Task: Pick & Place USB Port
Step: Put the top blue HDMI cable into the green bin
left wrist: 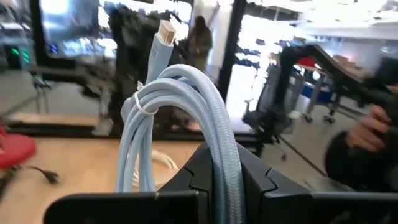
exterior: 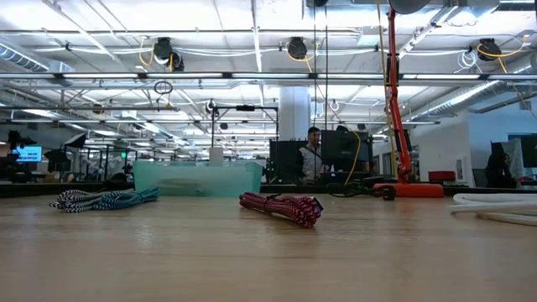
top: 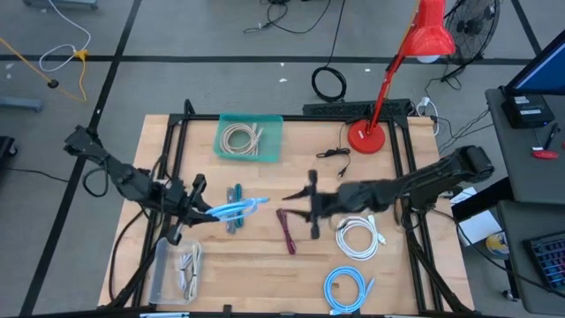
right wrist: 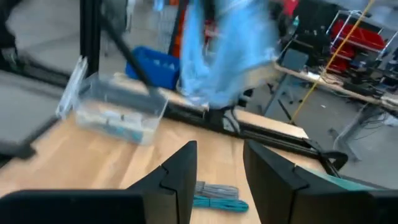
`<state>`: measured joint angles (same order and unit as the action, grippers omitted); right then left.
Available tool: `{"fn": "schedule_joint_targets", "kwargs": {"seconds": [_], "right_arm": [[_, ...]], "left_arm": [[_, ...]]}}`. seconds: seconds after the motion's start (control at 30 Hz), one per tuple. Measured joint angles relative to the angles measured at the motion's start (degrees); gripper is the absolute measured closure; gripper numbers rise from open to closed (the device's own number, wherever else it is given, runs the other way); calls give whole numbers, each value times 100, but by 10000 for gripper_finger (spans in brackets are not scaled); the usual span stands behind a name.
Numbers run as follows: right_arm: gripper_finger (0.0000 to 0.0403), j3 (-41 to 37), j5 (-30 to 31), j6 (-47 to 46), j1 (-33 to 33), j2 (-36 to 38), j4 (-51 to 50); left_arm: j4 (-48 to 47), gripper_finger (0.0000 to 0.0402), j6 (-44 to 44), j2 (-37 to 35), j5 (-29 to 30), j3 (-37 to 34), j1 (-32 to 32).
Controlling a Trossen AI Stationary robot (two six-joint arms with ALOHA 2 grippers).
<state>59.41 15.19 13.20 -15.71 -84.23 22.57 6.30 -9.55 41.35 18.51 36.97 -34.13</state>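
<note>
A light blue coiled USB cable (top: 237,209), bound with a white tie (left wrist: 144,104), sticks out from my left gripper (top: 201,209), which is shut on it left of the table's middle. Its plug (left wrist: 166,31) is at the far end of the bundle. The right wrist view shows the cable (right wrist: 224,50) blurred and above the table. My right gripper (top: 311,205) is open and empty at the table's middle, facing the left gripper. A teal-grey braided cable (top: 234,219) lies below the blue one. A red-black cable (top: 289,230) lies beside my right gripper. My left gripper pinches several strands of the blue cable at one end of its coil (left wrist: 225,163) between its two fingers. The fingers come level from the table's left side. The bundle reaches out past the fingertips toward the table's right, plug end away from the fingers, clear of the table.
A teal bin (top: 252,137) with a beige cable stands at the far side. A clear bin (top: 177,269) with cables stands at the near left. A white cable (top: 357,237) and a blue cable (top: 346,287) lie at the near right. A red lamp's base (top: 366,137) stands at the far right.
</note>
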Motion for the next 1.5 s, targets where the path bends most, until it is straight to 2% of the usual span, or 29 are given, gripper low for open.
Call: {"fn": "schedule_joint_targets", "kwargs": {"seconds": [0.07, 0.2, 0.3, 0.43, 0.67, 0.87, 1.1, 1.23, 1.5], "right_arm": [[277, -272, -525, -335, 207, 381, 376], [265, -627, -2014, -1318, 790, 964, 682], [251, -709, -2503, -1704, 1171, 1078, 656], [225, -709, -3021, -1854, 1345, 830, 917], [181, -585, -3359, -2008, 1147, 219, 1463], [161, -565, -3495, -2150, 925, 32, 1801], [160, -558, -3247, -2126, 840, 9, 1798], [158, -558, -3156, -2110, 849, 9, 1796], [165, -558, -3003, -2142, 847, -110, 1911]], "left_arm": [[-123, 371, -131, 17, -67, 0, -19], [22, 371, -149, 174, -192, -1, 66], [391, 371, -141, 384, -602, 1, 206], [697, 371, -231, 771, -1103, 0, 609], [1105, 371, -483, 1217, -2068, 0, 1341], [1207, 371, -583, 1386, -2224, 0, 1587], [1598, 371, -626, 1648, -2517, 0, 1758], [1840, 371, -631, 1746, -2894, 0, 1927], [1846, 371, -722, 1873, -3065, 2, 2204]]}}
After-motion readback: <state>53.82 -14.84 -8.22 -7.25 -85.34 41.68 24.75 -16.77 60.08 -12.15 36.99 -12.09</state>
